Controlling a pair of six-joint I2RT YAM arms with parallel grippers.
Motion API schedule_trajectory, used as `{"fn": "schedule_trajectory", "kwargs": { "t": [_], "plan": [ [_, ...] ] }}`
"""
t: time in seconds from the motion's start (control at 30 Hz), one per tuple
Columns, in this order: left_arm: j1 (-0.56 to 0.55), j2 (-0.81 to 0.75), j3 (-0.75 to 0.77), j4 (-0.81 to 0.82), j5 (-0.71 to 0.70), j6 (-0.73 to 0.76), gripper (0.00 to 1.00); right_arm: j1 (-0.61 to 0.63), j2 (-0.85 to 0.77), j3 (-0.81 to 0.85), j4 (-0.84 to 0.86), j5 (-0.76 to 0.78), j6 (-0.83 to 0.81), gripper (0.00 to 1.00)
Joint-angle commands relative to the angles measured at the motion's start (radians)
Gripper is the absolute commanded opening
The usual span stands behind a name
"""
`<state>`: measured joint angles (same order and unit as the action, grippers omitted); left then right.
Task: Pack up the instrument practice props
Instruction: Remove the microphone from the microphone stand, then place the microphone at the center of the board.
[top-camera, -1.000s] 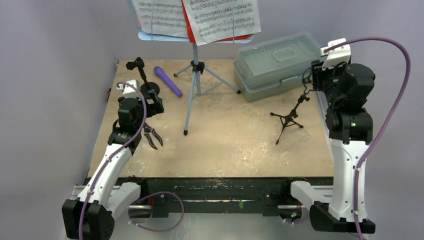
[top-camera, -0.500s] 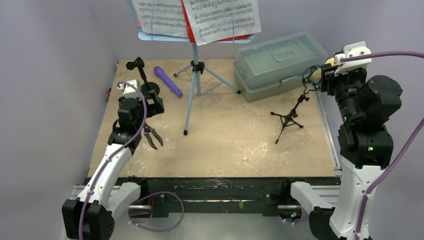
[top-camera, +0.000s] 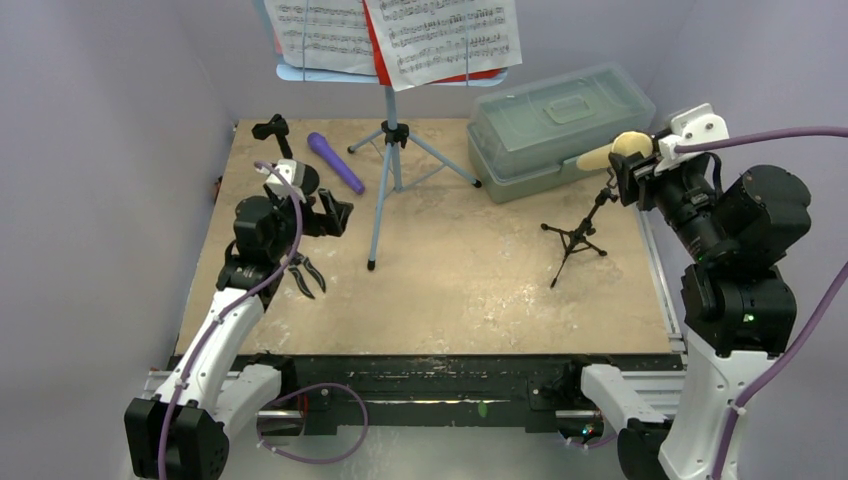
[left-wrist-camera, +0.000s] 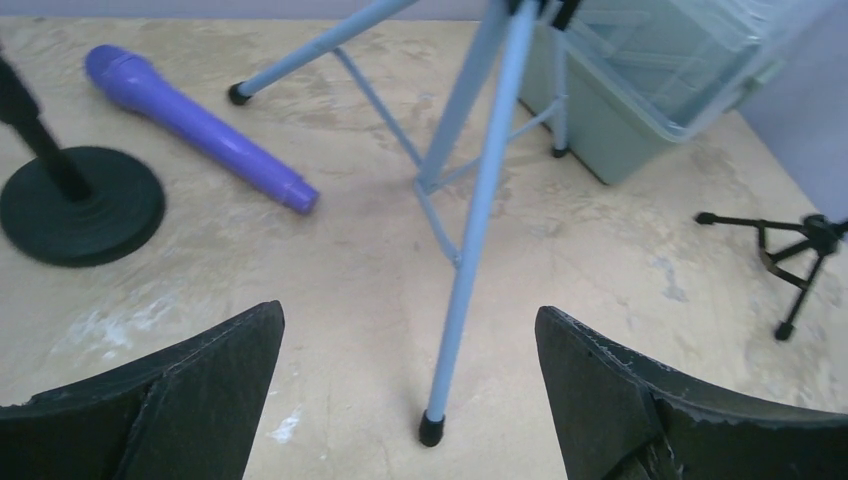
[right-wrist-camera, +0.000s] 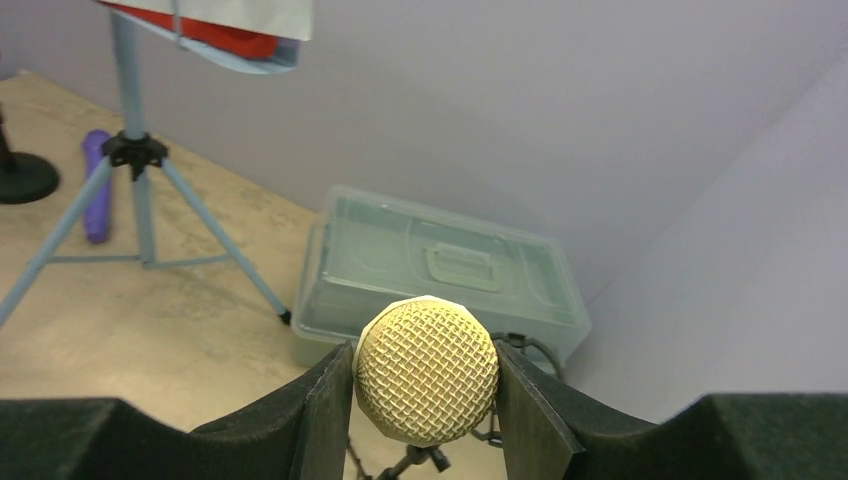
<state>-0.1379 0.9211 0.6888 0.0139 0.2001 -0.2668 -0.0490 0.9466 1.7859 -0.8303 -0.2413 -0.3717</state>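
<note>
A tan microphone (top-camera: 607, 152) is clamped by its mesh head (right-wrist-camera: 427, 372) in my right gripper (top-camera: 626, 170), shut on it above the black tripod holder with ring (top-camera: 575, 238). My left gripper (top-camera: 306, 279) stands open and empty (left-wrist-camera: 408, 312), well above the table. It faces the near leg of the pale-blue music rack (left-wrist-camera: 470, 250). The rack (top-camera: 390, 150) carries white sheet-music pages (top-camera: 445, 35) over a red one. A purple microphone (top-camera: 335, 162) lies beside the round-base holder (top-camera: 303, 180), both left of the rack (left-wrist-camera: 195, 125).
A translucent grey-green lidded box (top-camera: 555, 125) stands shut at the back right, just behind the right gripper (right-wrist-camera: 440, 265). The rack's three splayed legs (top-camera: 430, 150) spread over the table's middle back. Walls close in on the left, back and right.
The right arm has swung and raised the tan microphone clear of the ring holder, so it now shows. The left wrist has turned right toward the rack, jaws still wide.
</note>
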Motion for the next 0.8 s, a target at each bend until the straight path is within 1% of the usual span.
{"fn": "schedule_trajectory", "kwargs": {
  "t": [0.0, 0.2, 0.37, 0.43, 0.53, 0.7, 0.73, 0.77],
  "plan": [
    [0.001, -0.020, -0.030, 0.169, 0.289, 0.009, 0.96, -0.003, 0.006, -0.041, -0.034, -0.214, 0.033, 0.00],
    [-0.009, 0.001, -0.081, 0.377, 0.538, -0.108, 0.96, -0.003, -0.009, -0.244, -0.032, -0.496, 0.019, 0.00],
    [-0.082, 0.005, -0.152, 0.564, 0.648, -0.184, 0.97, -0.003, -0.025, -0.477, 0.062, -0.689, 0.045, 0.00],
    [-0.126, 0.002, -0.170, 0.614, 0.650, -0.193, 0.96, -0.003, -0.031, -0.573, 0.126, -0.756, 0.074, 0.00],
    [-0.205, 0.008, -0.178, 0.616, 0.617, -0.191, 0.97, -0.003, -0.043, -0.697, 0.218, -0.853, 0.087, 0.00],
    [-0.370, 0.014, -0.173, 0.566, 0.473, -0.207, 0.96, -0.003, -0.065, -0.842, 0.371, -1.021, 0.136, 0.00],
    [-0.394, 0.016, -0.178, 0.583, 0.448, -0.231, 0.96, -0.003, -0.068, -0.881, 0.430, -1.050, 0.165, 0.00],
    [-0.419, 0.023, -0.190, 0.613, 0.414, -0.269, 0.96, -0.004, -0.072, -0.934, 0.505, -1.083, 0.234, 0.00]
  ]
}}
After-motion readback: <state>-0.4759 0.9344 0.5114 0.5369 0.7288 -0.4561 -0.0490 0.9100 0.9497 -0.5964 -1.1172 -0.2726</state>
